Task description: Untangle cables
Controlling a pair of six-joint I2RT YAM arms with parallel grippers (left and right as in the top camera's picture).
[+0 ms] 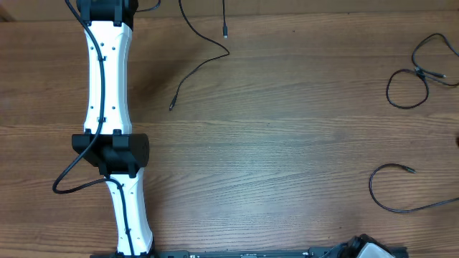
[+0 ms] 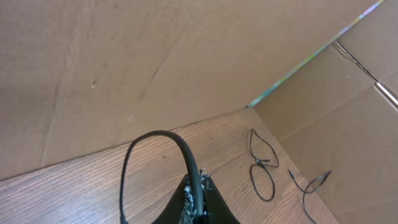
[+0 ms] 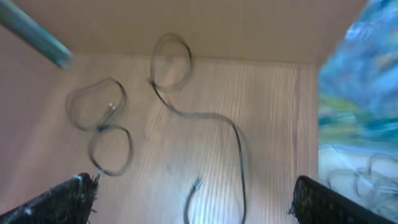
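overhead view: the left arm [image 1: 107, 86] reaches up the wooden table [image 1: 287, 143], its tip out of frame past the top edge, while four thin black cables lie loose and apart: a long cable [image 1: 215, 59] and a short cable [image 1: 224, 21] just right of the arm, a knotted cable [image 1: 405, 106] at the far right, and a curved cable [image 1: 371, 188] at the lower right. left wrist view: the left pincer [image 2: 198, 202] is pinched to a single dark wedge, gripping a cord [image 2: 155, 134] that rises from between the fingers, arches up to the left and drops past the bottom edge. ahead and to the right of this pincer, well apart from it, a looped cable [image 2: 261, 168] lies flat on the wood near the corner where the cardboard walls [image 2: 186, 56] meet, and a forked cable [image 2: 311, 183] lies just right of it, at the foot of the right-hand wall. right wrist view, blurred: the right pincer [image 3: 191, 190] stands wide, one of its fingers [image 3: 62, 202] at each lower corner, holding nothing. a plug end [image 3: 198, 183] lies on the table between the fingertips. a winding cable [image 3: 233, 130] runs ahead of the pincer to a ring by the far wall, and a double loop [image 3: 106, 124] lies ahead to the left, near the left finger.
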